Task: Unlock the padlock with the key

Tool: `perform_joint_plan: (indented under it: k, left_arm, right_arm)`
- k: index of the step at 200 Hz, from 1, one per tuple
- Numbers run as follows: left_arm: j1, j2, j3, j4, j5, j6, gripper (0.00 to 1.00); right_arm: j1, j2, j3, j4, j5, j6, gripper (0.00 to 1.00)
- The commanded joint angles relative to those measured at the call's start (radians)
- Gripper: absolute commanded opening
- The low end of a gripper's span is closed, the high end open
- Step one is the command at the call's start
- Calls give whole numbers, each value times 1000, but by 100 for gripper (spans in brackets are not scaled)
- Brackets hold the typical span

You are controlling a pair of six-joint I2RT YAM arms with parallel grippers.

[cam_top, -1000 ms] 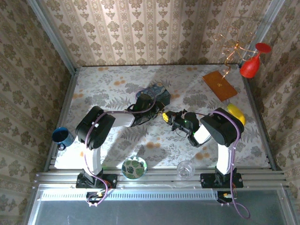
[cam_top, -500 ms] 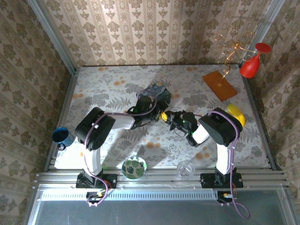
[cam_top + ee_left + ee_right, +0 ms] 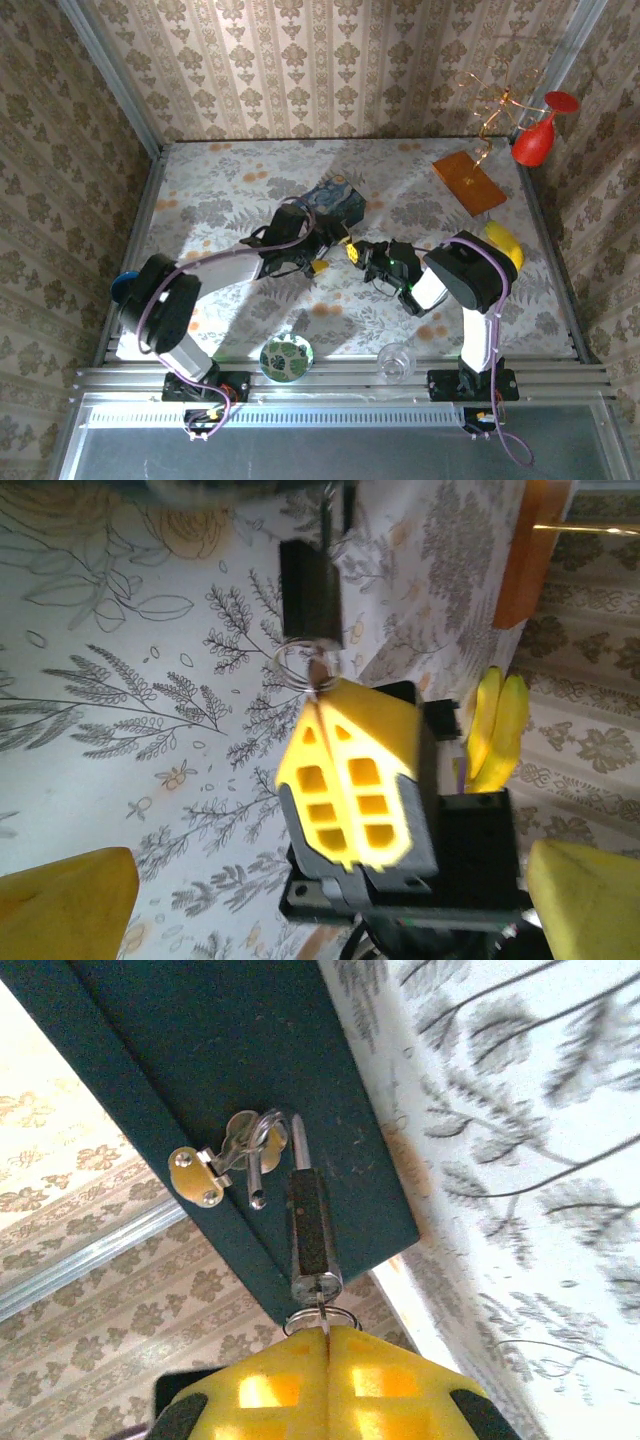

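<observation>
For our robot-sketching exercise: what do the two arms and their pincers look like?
The left arm and right arm have black housings, a white upright link and a looping purple cable. The left pincer and right pincer have black bodies and yellow fingers patterned with square cut-outs.

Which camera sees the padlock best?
The right wrist view: the padlock is sharp, with body, shackle and keyhole end showing. The left wrist view shows its dark body, shackle partly cut off. From the top it's too tiny.
</observation>
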Motion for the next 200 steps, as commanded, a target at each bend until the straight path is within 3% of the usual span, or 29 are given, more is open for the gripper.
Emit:
perform_joint_plan:
  k: [1, 23, 79, 104, 121, 140, 165, 200]
  left_arm:
    - [7, -94, -10, -129, -65, 92, 100]
    - [14, -164, 0, -176, -115, 148, 100]
    - [37, -241, 61, -309, -222, 290, 100]
    - [53, -236, 108, -337, -250, 361, 100]
    - [62, -205, 181, -398, -281, 452, 100]
    - [66, -152, 284, -501, -361, 568, 100]
    - [75, -70, 401, -615, -468, 690, 100]
    - [97, 30, 493, -658, -566, 800, 100]
  right_arm:
    - [7, -29, -38, -17, 43, -41, 17]
    - [9, -32, -53, -20, 38, -65, 29]
    - [11, -50, -89, -39, 39, -111, 30]
    - [11, -104, -83, -125, 20, -182, 30]
    - [11, -187, -54, -290, -11, -286, 29]
    - [14, -330, 22, -627, -20, -470, 28]
    - [29, -528, 145, -1098, 92, -737, 27]
    - [18, -670, 245, -1375, 179, -965, 29]
